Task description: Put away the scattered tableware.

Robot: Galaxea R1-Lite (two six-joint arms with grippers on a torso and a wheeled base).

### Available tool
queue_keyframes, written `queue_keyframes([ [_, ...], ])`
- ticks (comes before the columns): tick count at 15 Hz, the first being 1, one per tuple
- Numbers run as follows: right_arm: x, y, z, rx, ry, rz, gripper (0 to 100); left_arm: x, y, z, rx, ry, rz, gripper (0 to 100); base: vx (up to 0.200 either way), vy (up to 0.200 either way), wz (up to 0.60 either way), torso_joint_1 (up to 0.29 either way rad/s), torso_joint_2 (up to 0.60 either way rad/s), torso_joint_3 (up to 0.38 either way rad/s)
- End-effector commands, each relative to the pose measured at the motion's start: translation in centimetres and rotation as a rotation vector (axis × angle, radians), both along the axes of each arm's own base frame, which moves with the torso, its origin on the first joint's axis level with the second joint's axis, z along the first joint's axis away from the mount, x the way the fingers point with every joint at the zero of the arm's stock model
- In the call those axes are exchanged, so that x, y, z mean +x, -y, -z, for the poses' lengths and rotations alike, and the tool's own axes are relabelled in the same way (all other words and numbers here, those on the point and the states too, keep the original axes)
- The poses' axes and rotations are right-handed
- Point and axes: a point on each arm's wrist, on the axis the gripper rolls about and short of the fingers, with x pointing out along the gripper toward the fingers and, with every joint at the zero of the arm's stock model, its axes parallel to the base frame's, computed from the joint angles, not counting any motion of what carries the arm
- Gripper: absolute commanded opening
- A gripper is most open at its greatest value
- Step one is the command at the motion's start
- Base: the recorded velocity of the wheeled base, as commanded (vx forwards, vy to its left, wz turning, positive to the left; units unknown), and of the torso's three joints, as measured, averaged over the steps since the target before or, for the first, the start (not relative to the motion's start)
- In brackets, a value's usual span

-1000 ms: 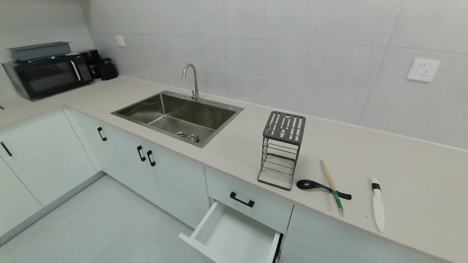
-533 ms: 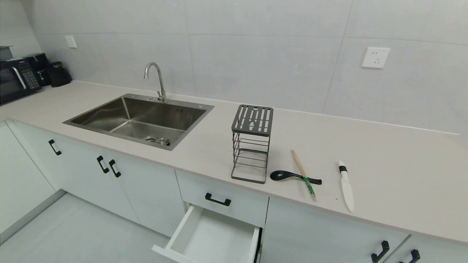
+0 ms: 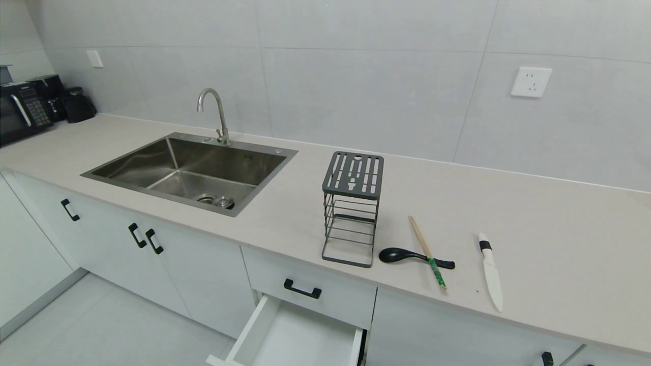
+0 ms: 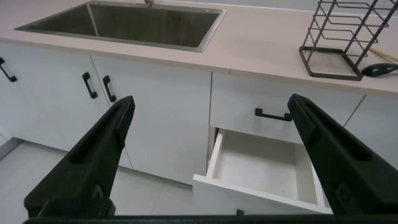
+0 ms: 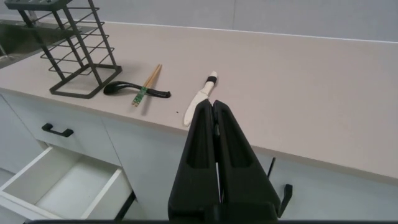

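Note:
A black spoon (image 3: pixel 414 255), a pair of wooden chopsticks (image 3: pixel 427 251) with green ends and a white knife (image 3: pixel 491 272) with a black band lie on the counter near its front edge. The chopsticks rest across the spoon's handle. Left of them stands a dark wire rack (image 3: pixel 351 208) with a slotted top. Under the rack a white drawer (image 3: pixel 300 340) is pulled out. My left gripper (image 4: pixel 211 102) hangs open in front of the cabinets, above the drawer (image 4: pixel 261 171). My right gripper (image 5: pixel 215 106) is shut, higher than the counter edge near the knife (image 5: pixel 202 96).
A steel sink (image 3: pixel 193 170) with a tap (image 3: pixel 216 114) is set into the counter at the left. A microwave (image 3: pixel 18 109) and black appliances stand at the far left. A wall socket (image 3: pixel 530 81) is at the upper right. White cabinet doors (image 3: pixel 178 264) run under the counter.
The head camera has swung right and then tilted slightly, shifting the whole picture. The spoon, chopsticks, knife and rack keep their places on the counter.

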Motion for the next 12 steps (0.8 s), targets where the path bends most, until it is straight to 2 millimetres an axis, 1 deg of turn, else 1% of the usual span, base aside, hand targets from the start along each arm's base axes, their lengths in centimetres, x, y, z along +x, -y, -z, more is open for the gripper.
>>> queue_keyframes([
  [1, 0.01, 0.0, 0.0, -0.002, -0.002, 0.0, 0, 0.01, 0.0, 0.0, 0.001, -0.001, 0.0, 100, 0.0, 0.0, 0.0, 0.0, 0.0, 0.0],
  [7, 0.01, 0.0, 0.0, 0.002, -0.002, 0.001, 0, 0.01, -0.01, 0.0, -0.002, -0.001, -0.003, 100, 0.0, 0.0, 0.0, 0.0, 0.0, 0.0],
  [8, 0.01, 0.0, 0.0, 0.002, -0.002, 0.0, 100, 0.01, -0.02, 0.0, -0.011, -0.002, -0.009, 100, 0.0, 0.0, 0.0, 0.0, 0.0, 0.0],
  [12, 0.01, 0.0, 0.0, 0.005, -0.002, 0.0, 100, 0.01, -0.04, -0.02, -0.017, -0.001, -0.017, 100, 0.0, 0.0, 0.0, 0.0, 0.0, 0.0],
])
